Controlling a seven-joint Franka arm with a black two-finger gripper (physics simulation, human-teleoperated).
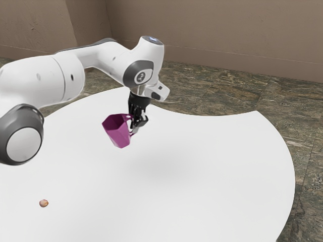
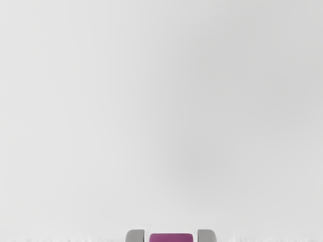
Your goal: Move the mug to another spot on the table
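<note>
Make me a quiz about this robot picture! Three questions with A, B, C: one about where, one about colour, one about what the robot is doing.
1. Where is the mug compared with the table?
A. Standing on it
B. Lifted above it
C. Under it

2. What colour is the mug?
A. Purple
B. Green
C. Yellow

3. What is the gripper doing?
A. Open, far from the mug
B. Pushing the mug along
C. Shut on the mug

Answers:
1. B, the mug hangs tilted in the air, with its shadow lying apart on the table below it.
2. A, its whole body is purple in the exterior view.
3. C, the black fingers pinch the mug from two sides and hold it up.
</note>
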